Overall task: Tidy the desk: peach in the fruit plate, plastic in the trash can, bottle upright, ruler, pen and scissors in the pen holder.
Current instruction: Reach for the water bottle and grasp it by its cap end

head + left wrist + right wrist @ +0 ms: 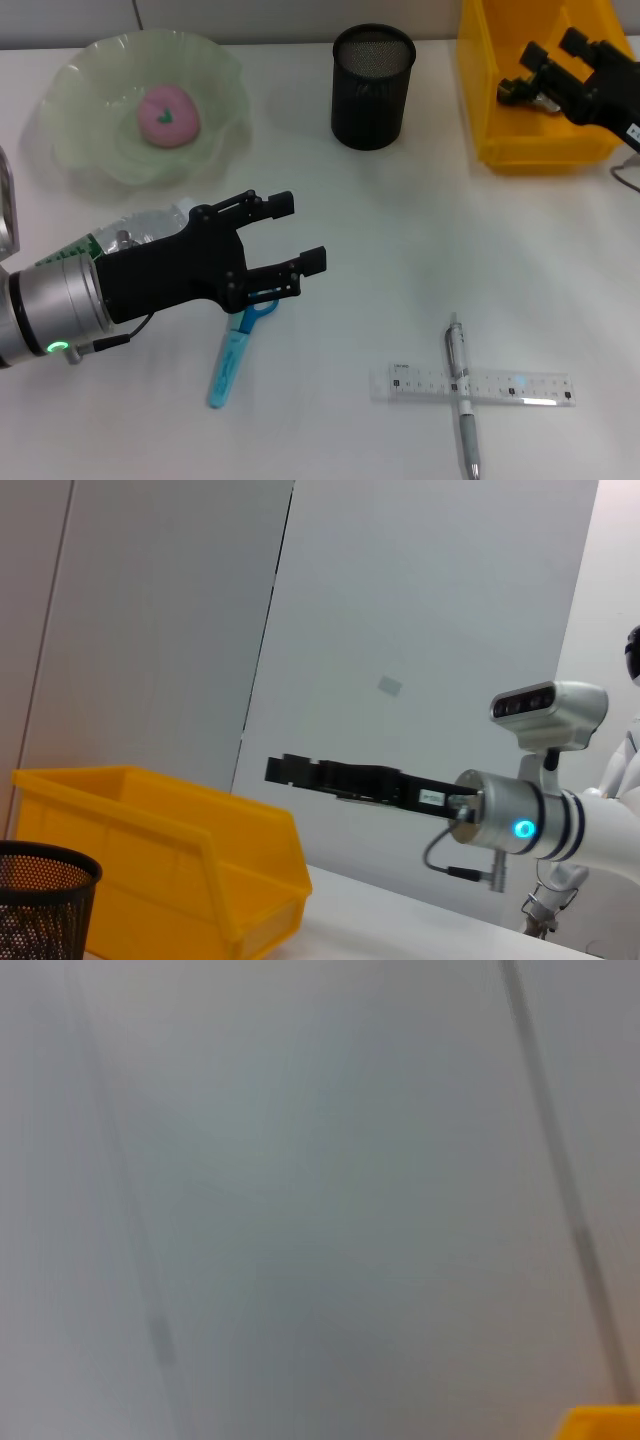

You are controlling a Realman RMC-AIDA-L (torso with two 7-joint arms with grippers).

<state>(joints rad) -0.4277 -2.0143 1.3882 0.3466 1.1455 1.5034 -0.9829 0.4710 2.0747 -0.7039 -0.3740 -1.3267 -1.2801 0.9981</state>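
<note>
**Peach plated, stationery still loose on the desk**

The pink peach (168,116) already sat in the pale green ruffled fruit plate (75,150), so that item looked finished. The clear plastic bottle (140,228) lay on its side beneath the left arm, probably next in line. The left gripper (302,233) hovered with its black fingers spread wide, holding nothing, just above the blue-handled scissors (235,352). The right gripper (527,75) hung over the yellow plastic bin (480,100), which seemingly served as the trash can; whether its fingers were apart or closed I could not tell. The silver pen (463,395) lay across the transparent ruler (520,386), well apart from the black mesh pen holder (372,88).
</note>
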